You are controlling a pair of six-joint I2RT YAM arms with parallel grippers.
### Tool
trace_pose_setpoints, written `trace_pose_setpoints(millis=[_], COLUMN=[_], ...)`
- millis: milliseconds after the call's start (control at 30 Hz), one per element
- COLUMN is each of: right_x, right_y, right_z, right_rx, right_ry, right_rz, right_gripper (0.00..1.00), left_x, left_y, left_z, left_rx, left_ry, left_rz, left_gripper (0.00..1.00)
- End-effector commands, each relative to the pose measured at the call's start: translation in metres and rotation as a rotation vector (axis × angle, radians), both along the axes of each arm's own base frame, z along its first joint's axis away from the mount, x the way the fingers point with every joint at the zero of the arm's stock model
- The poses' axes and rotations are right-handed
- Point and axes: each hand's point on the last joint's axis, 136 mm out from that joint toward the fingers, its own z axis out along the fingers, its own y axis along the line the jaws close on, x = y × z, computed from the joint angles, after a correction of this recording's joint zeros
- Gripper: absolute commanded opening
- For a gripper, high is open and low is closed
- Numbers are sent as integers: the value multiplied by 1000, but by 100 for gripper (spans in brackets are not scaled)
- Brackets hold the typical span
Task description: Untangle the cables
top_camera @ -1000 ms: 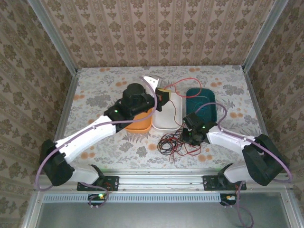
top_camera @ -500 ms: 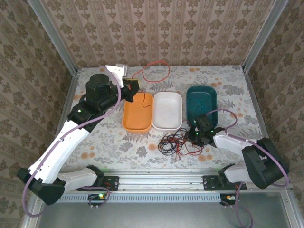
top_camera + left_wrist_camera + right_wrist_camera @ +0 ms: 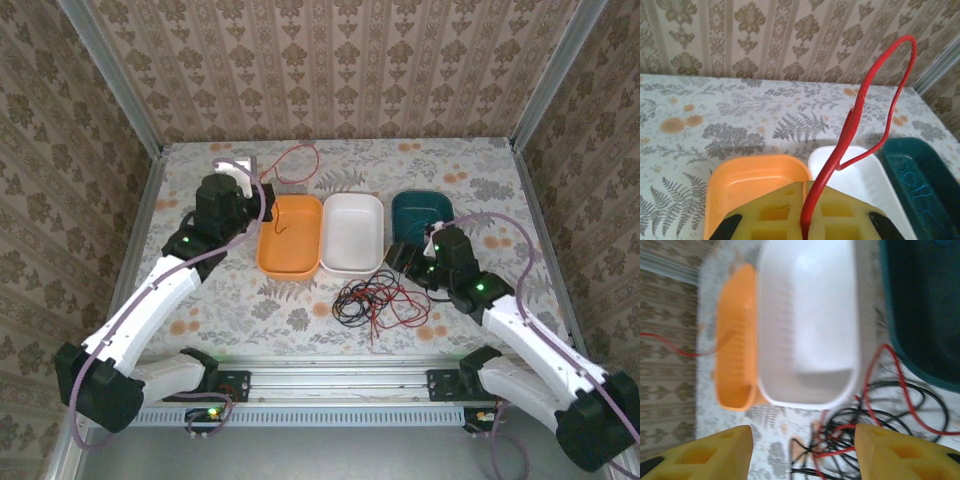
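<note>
My left gripper hangs over the far left corner of the orange tray. It is shut on a red cable, which rises from between the yellow fingers into a tall loop. A tangle of red and black cables lies on the table in front of the white tray. My right gripper hovers at the tangle's far right edge, open, with the tangle below and between its fingers. A blue-green wire lies in the teal tray.
Three trays stand side by side at mid-table: orange, white and teal. Wallpapered walls close in the back and both sides. Bare flowered tabletop lies at the front left.
My left gripper has swung left from the white tray to the orange tray's far corner, carrying the red cable. My right arm has pulled back and lifted off the tangle.
</note>
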Motion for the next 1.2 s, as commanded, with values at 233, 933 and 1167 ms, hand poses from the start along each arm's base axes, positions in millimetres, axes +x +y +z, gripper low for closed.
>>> trace_pose_setpoints(millis=[233, 933, 1167], right_x=[-5, -10, -30], right_y=[-7, -21, -54], right_z=[33, 12, -38], right_rx=[-31, -122, -237], right_ry=[-26, 53, 253], right_rz=[-14, -49, -165], right_gripper=[57, 61, 63], left_x=[8, -9, -23], left_y=[14, -10, -51], left_z=[-107, -137, -85], left_rx=[-14, 51, 58], left_ry=[179, 403, 240], left_rz=[133, 84, -82], left_gripper=[0, 65, 75])
